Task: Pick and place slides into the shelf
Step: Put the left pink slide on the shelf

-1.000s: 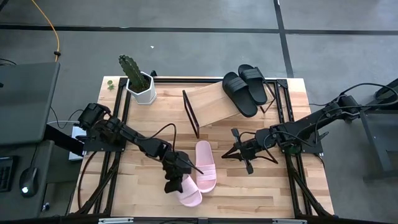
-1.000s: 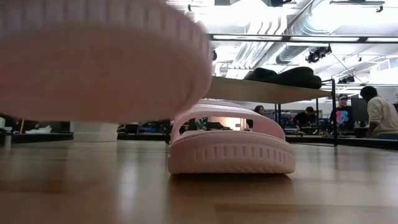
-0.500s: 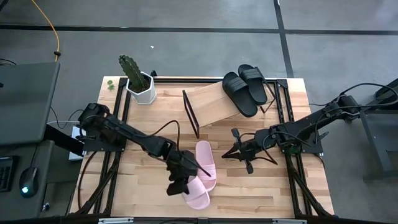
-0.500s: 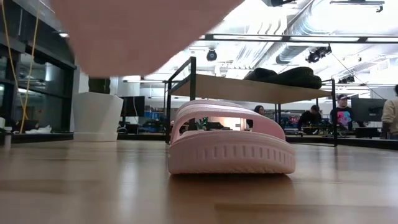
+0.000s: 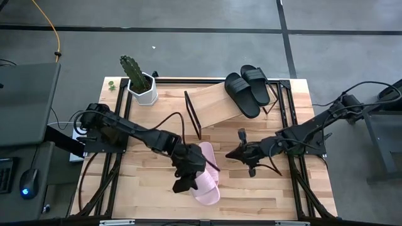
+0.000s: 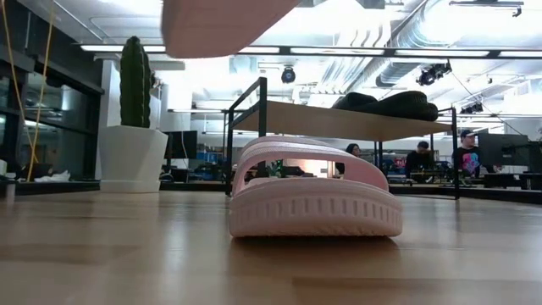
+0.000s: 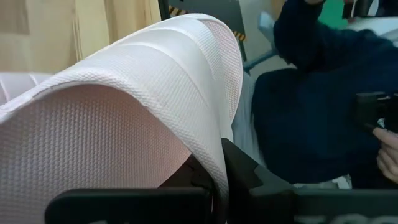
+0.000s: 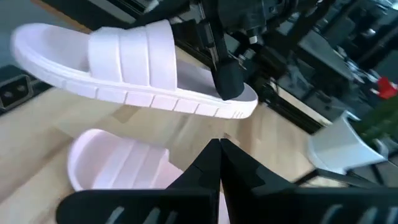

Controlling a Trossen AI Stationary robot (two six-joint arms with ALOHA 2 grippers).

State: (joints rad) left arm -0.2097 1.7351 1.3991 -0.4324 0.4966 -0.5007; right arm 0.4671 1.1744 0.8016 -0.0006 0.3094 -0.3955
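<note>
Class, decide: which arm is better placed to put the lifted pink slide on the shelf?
Left. The left gripper already holds the raised pink slide; the right gripper is shut, empty, beside the other pink slide.

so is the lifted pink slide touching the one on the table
Apart. The right wrist view shows the lifted slide, held by the left claw, hanging above the other slide with tabletop visible between them.
</note>
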